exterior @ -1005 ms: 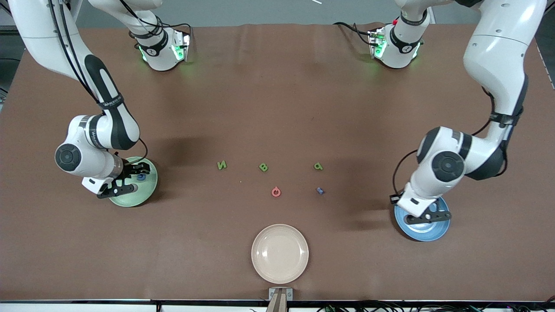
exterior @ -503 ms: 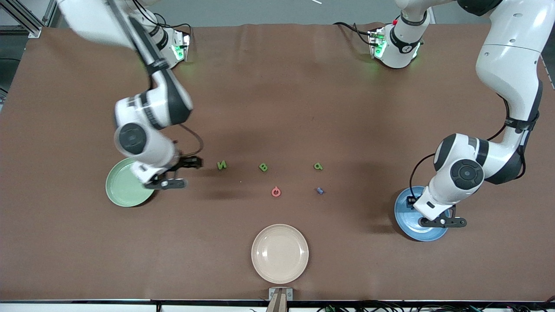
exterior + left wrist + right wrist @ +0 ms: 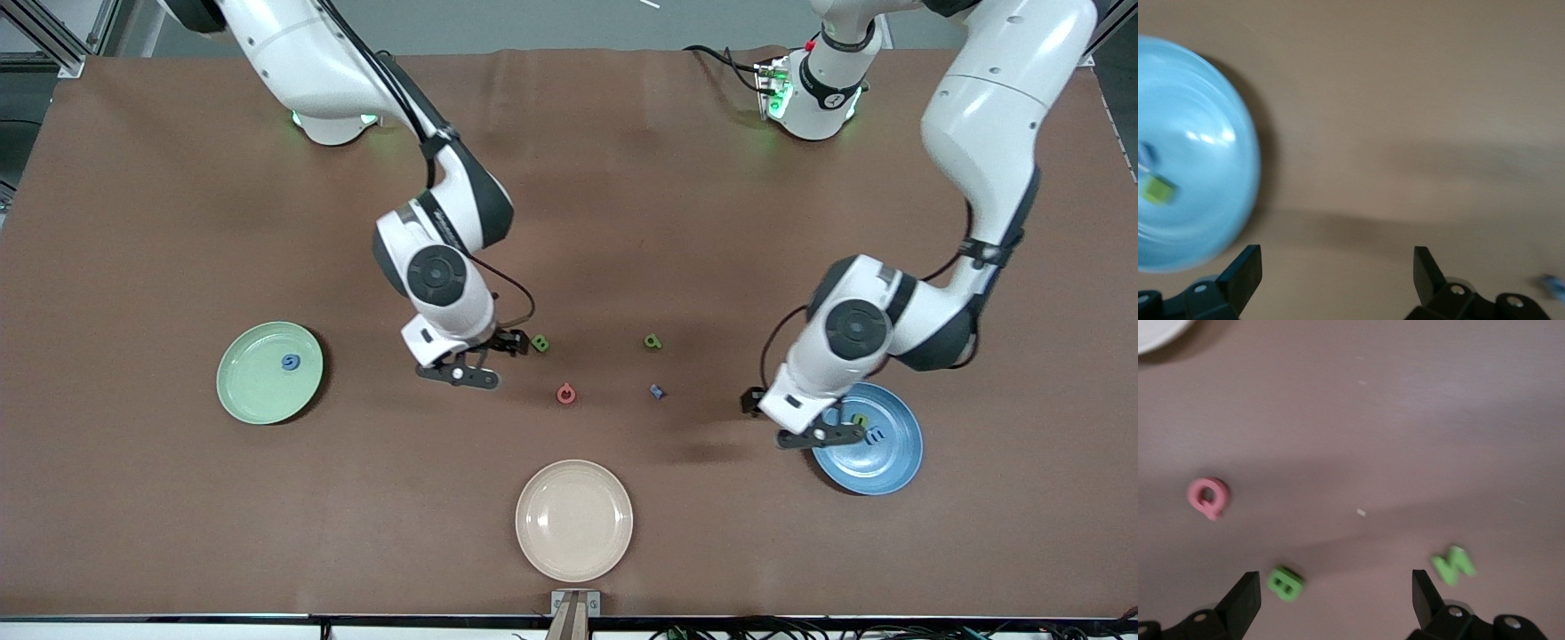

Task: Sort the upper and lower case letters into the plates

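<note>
My right gripper [image 3: 480, 357] hangs open over the brown table beside the green B [image 3: 540, 342]. In the right wrist view the green B [image 3: 1285, 583] lies just inside one finger, and a green N [image 3: 1453, 563] and the pink Q [image 3: 1207, 497] lie nearby. My left gripper [image 3: 796, 418] is open and holds nothing, over the table at the blue plate's [image 3: 880, 471] rim. That plate holds a green letter [image 3: 860, 420] and a blue letter [image 3: 876, 435]. The mint green plate [image 3: 253, 400] holds one blue letter [image 3: 291, 362].
A green letter [image 3: 653, 340] and a small blue letter [image 3: 657, 391] lie on the table between the two grippers. The pink Q [image 3: 565, 393] lies nearer the camera than the B. A cream plate [image 3: 551, 542] sits near the front edge.
The right arm swung from the green plate to the middle letters, leaving a blue letter in that plate. The left gripper opened and shifted off the blue plate toward the centre.
</note>
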Motion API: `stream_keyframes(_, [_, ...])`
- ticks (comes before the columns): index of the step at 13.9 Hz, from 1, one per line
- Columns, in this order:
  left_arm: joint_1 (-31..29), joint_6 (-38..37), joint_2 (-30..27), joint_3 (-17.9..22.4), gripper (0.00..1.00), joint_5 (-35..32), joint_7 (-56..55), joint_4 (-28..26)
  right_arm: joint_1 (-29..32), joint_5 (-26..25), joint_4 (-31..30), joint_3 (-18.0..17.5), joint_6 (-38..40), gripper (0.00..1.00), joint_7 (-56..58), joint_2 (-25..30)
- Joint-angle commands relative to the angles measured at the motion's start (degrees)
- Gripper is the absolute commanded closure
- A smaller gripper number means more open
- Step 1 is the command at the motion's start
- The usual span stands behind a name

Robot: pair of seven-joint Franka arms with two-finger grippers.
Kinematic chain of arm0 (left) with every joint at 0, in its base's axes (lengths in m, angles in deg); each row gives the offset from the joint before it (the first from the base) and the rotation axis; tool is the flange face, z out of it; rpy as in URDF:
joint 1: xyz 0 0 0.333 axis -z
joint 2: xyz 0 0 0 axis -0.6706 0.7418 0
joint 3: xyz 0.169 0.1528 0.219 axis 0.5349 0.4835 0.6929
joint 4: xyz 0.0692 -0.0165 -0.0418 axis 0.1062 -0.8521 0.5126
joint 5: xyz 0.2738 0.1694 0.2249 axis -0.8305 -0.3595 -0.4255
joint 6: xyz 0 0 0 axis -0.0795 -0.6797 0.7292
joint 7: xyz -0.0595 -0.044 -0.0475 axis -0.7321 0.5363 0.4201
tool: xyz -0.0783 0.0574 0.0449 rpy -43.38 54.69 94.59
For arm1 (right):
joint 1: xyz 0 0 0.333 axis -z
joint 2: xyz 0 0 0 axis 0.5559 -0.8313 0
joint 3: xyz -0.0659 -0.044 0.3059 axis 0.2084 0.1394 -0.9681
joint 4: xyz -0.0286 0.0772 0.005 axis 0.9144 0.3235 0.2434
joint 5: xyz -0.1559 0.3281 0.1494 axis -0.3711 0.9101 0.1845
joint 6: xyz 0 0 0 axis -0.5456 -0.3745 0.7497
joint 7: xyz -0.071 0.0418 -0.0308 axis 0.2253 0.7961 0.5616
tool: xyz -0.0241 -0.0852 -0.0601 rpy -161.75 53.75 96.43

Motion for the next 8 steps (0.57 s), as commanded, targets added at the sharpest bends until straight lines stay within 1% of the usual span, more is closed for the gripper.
stream_keyframes(1, [5.20,0.62,1.21,0.05,0.00,-0.69,-11.60,0.10,-0.76,0.51,5.44,0.71,-5.47,0.00,-1.46,-5.70])
stream_keyframes(3, [7.57,2.81,2.18,0.05,0.00,-0.69,-20.12,-0.95,-1.46,0.51,7.90,0.72,-7.77,0.00,-1.54,-7.99])
stream_keyframes(5, [10.12,5.27,3.06,0.14,0.01,-0.78,-27.86,-1.92,-2.08,0.51,10.53,0.71,-8.13,0.00,-1.89,-9.92])
stream_keyframes(8, [12.06,9.75,3.33,0.14,0.05,-0.95,-36.93,-5.78,-3.92,0.25,12.22,0.89,-11.45,0.00,-3.12,-11.34])
